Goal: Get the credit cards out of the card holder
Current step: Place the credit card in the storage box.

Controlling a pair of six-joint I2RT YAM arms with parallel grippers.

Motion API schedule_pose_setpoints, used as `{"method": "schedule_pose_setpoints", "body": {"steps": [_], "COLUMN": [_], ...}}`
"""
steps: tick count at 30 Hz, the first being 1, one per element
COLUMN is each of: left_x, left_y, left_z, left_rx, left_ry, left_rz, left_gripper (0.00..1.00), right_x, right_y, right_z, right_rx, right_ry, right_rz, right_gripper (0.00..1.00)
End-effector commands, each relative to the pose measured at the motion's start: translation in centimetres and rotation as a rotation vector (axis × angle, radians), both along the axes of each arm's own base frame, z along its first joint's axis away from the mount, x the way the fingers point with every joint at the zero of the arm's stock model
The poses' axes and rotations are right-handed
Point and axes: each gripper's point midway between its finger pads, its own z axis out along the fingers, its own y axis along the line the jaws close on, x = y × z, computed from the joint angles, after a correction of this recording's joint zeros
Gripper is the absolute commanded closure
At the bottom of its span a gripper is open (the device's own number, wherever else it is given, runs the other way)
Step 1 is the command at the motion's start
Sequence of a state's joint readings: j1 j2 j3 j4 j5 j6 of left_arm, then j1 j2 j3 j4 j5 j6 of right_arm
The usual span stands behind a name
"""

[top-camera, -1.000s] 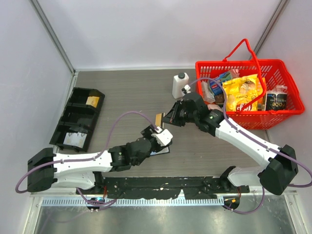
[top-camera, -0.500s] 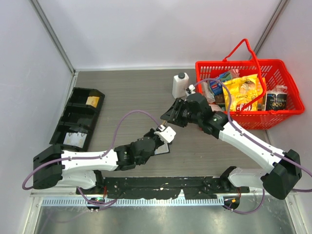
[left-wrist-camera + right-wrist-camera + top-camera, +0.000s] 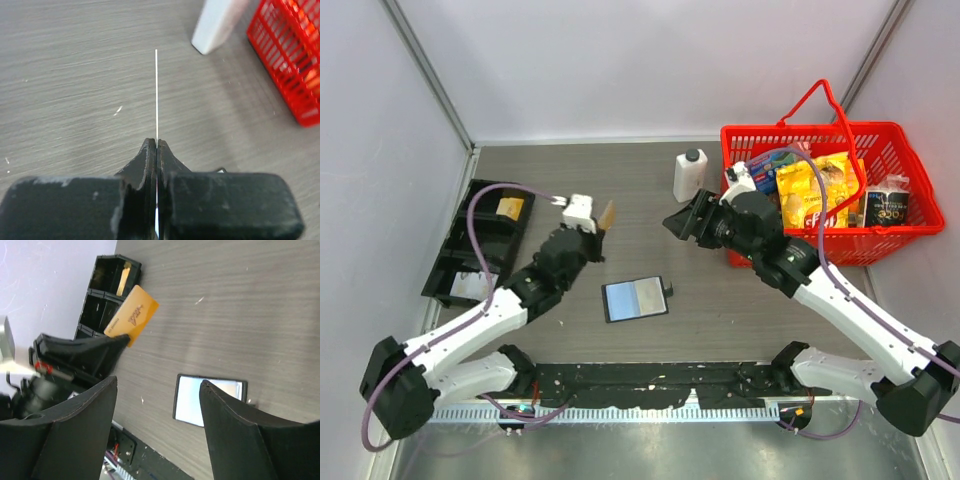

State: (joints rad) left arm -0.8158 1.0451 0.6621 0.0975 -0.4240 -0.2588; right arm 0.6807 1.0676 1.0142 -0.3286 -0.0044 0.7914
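The card holder [image 3: 605, 303] lies open and flat on the table's middle, with a light blue credit card [image 3: 635, 298] face-up in it. The right wrist view shows the same holder [image 3: 175, 402] and its blue card [image 3: 200, 402]. My left gripper [image 3: 596, 224] is up and left of the holder, shut on a yellowish-orange credit card [image 3: 607, 214] held on edge above the table. From the left wrist this card [image 3: 156, 95] is a thin line rising from the closed gripper [image 3: 157, 142]. The right wrist sees its orange face [image 3: 132, 316]. My right gripper [image 3: 677, 222] hovers open and empty [image 3: 159, 381].
A black compartment tray [image 3: 480, 240] sits at the left with a yellow item in its far cell. A white bottle [image 3: 689, 176] stands beside the red basket [image 3: 800, 243] of groceries at the right. The left side wall runs close to the tray.
The right gripper let go of the orange card, opened and drew back. The left gripper shut on the card and carried it up and left, away from the holder.
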Motion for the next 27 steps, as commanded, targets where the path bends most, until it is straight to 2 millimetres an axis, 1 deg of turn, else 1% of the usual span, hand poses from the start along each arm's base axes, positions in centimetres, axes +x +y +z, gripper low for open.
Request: {"method": "schedule_pose_setpoints", "body": {"steps": [1, 2, 3, 4, 5, 6, 7, 8, 12, 14, 15, 16, 18, 19, 22, 25, 26, 27], "left_x": [1.3, 1.9, 2.5, 3.0, 4.0, 4.4, 4.9, 5.3, 7.0, 8.2, 8.7, 9.3, 10.4, 11.1, 12.9, 14.5, 15.2, 15.7], "left_y": [3.0, 4.2, 5.9, 7.3, 9.7, 11.2, 12.4, 13.5, 17.1, 19.5, 20.4, 22.0, 24.0, 24.9, 26.6, 27.6, 27.8, 27.9], "left_z": [0.8, 0.8, 0.3, -0.1, -0.5, -0.9, -0.9, -1.0, -0.6, -0.9, -1.1, -1.5, -2.0, -2.2, -2.8, -4.7, -4.8, -5.1], "left_rx": [-0.262, -0.306, -0.336, -0.374, -0.412, -0.438, -0.451, -0.447, -0.458, -0.472, -0.487, -0.503, -0.546, -0.564, -0.592, -0.569, -0.570, -0.572], "left_ry": [0.133, 0.154, 0.184, 0.211, 0.228, 0.248, 0.249, 0.246, 0.234, 0.255, 0.267, 0.276, 0.295, 0.301, 0.324, 0.390, 0.411, 0.432], "left_rz": [0.087, 0.122, 0.175, 0.220, 0.303, 0.355, 0.400, 0.442, 0.582, 0.666, 0.701, 0.747, 0.799, 0.819, 0.861, 0.892, 0.897, 0.894], "left_gripper": [1.00, 1.00, 1.00, 1.00, 1.00, 1.00, 1.00, 1.00, 1.00, 1.00, 1.00, 1.00, 1.00, 1.00, 1.00, 1.00, 1.00, 1.00], "right_x": [0.8, 0.7, 0.6, 0.4, 0.2, 0.0, -0.2, -0.4, -0.9, -1.0, -1.5, -1.7, -1.9, -2.0, -2.3, -2.5, -2.5, -2.6], "right_y": [-1.6, -1.7, -1.8, -1.8, -1.8, -1.8, -1.9, -1.9, -2.3, -2.5, -2.1, -2.1, -2.2, -2.2, -2.5, -3.1, -3.2, -3.4], "right_z": [2.1, 2.1, 2.1, 2.1, 2.0, 1.9, 1.6, 1.7, 1.4, 1.3, 1.4, 1.3, 1.2, 1.4, 1.3, 1.1, 0.8, 0.9], "right_rx": [-0.045, -0.044, -0.052, -0.049, -0.053, -0.047, -0.059, -0.060, -0.102, -0.122, -0.119, -0.124, -0.145, -0.143, -0.170, -0.196, -0.211, -0.219], "right_ry": [-0.161, -0.171, -0.183, -0.196, -0.204, -0.215, -0.221, -0.231, -0.248, -0.257, -0.266, -0.266, -0.274, -0.279, -0.287, -0.296, -0.293, -0.297], "right_rz": [-0.032, -0.029, -0.023, -0.016, -0.003, 0.004, 0.015, 0.027, 0.054, 0.061, 0.102, 0.115, 0.127, 0.131, 0.145, 0.146, 0.147, 0.145], "right_gripper": [0.27, 0.25, 0.24, 0.20, 0.19, 0.17, 0.17, 0.17, 0.17, 0.17, 0.17, 0.17, 0.17, 0.17, 0.17, 0.17, 0.17, 0.17]}}
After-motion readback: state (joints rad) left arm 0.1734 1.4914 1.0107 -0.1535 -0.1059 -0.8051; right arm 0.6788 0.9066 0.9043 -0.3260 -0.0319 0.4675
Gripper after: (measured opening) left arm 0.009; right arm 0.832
